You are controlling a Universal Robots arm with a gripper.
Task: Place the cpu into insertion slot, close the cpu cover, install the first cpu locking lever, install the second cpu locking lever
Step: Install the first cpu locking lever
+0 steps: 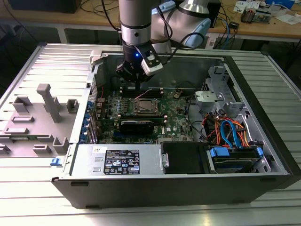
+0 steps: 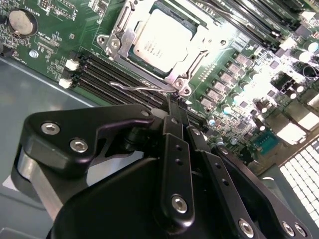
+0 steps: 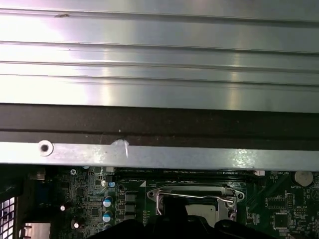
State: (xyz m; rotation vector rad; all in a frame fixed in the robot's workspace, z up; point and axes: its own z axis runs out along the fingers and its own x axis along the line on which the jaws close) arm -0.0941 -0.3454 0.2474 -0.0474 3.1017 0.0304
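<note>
The cpu (image 2: pixel 162 42) lies flat in the insertion slot (image 1: pixel 147 106) on the green motherboard inside the open computer case. Around the chip's edges the silvery cpu cover (image 2: pixel 115 40) is folded down. A thin wire locking lever (image 2: pixel 134 87) runs along the socket's side next to the black memory slots; in the first wrist view the lever (image 3: pixel 199 196) crosses the socket's frame. My gripper (image 2: pixel 174 105) has its black fingers pressed together, their tips right at the lever's end by the socket's corner. In the exterior view the gripper (image 1: pixel 133 84) hangs just behind the socket.
Black memory slots (image 2: pixel 114 74) lie beside the socket, and a coin battery (image 2: pixel 22 21) sits beyond them. The case wall (image 3: pixel 159 127) rises close to the gripper. A power supply (image 1: pixel 120 160) and drive cables (image 1: pixel 230 132) fill the near side. A grey plastic fixture (image 1: pixel 47 101) stands outside the case.
</note>
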